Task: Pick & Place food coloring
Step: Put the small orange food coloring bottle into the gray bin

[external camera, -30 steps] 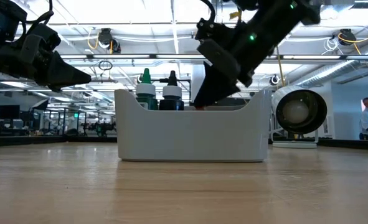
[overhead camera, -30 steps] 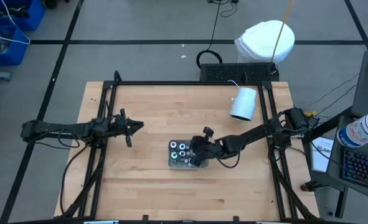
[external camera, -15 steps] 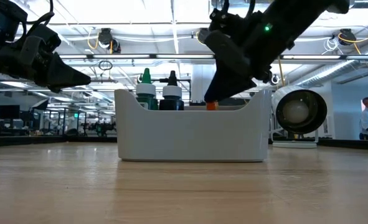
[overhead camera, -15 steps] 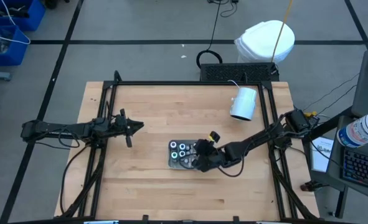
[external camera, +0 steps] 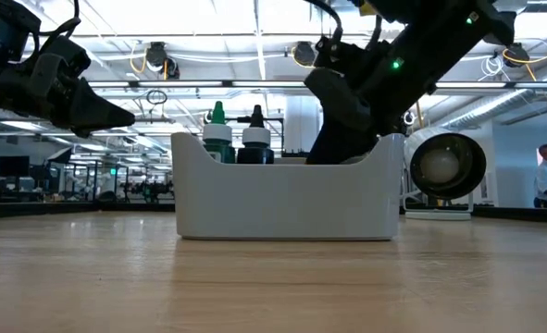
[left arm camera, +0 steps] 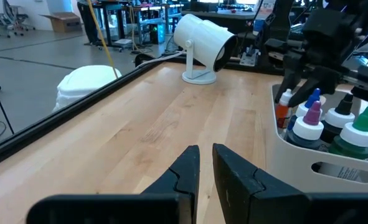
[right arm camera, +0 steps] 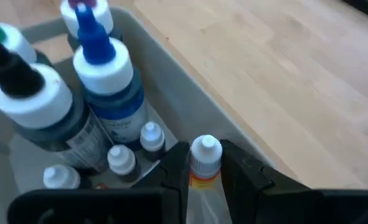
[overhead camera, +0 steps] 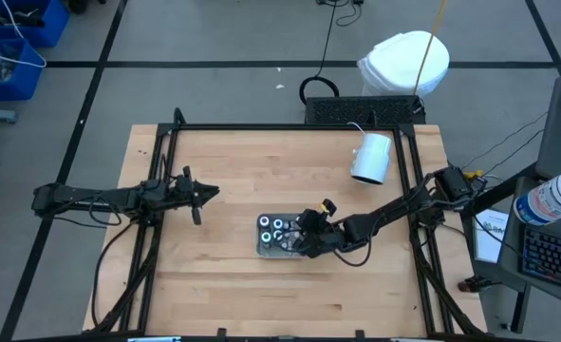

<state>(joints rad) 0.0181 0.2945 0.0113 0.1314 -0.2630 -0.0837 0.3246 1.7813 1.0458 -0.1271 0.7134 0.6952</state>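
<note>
Item: food coloring (overhead camera: 277,228), a cluster of small dark bottles with white collars and coloured tips (green, black, blue, purple), standing upright in the 9 o'clock half of a white tray (external camera: 287,199), just toward 6 o'clock of the wooden table's (overhead camera: 223,285) centre

Item: small clear bottle (right arm camera: 203,163) with white cap and orange band, held upright inside the tray's 3 o'clock half, close to its wall; smaller white-capped vials (right arm camera: 122,160) lie on the tray floor beside it

Right gripper (right arm camera: 202,163): reaching in from 3 o'clock, tips lowered inside the tray; fingers (right arm camera: 176,165) narrowed onto the small clear bottle, one on each side

Left gripper (left arm camera: 205,163): above the table at 9 o'clock, well apart from the tray; fingers nearly together with a thin gap, holding nothing

Other: white cylindrical lamp (overhead camera: 372,157) at 1 o'clock on the table
</note>
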